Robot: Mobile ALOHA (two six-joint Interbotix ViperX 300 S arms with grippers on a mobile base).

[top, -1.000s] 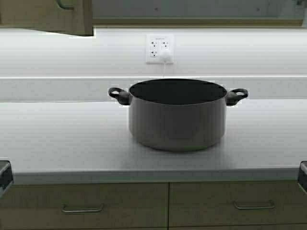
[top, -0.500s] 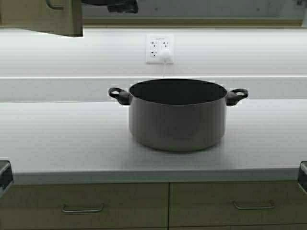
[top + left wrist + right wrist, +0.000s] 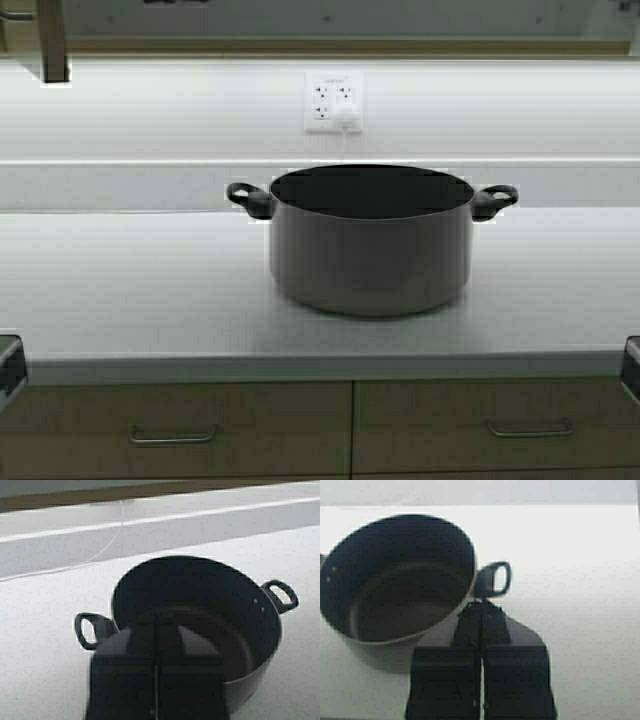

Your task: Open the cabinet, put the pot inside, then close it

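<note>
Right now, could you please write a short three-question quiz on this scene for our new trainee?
1. True or false: the pot stands upright on the counter.
2. Which holds the pot: A the left gripper, B the right gripper, C neither?
3. What is mounted on the wall behind the pot?

Key: 1 true. 2 C; both are shut and hold nothing. 3 An outlet.

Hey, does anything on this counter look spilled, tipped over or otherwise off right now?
Nothing stands out. The pot sits upright on the counter, empty, with no spill around it. A white cord runs along the backsplash behind it.
</note>
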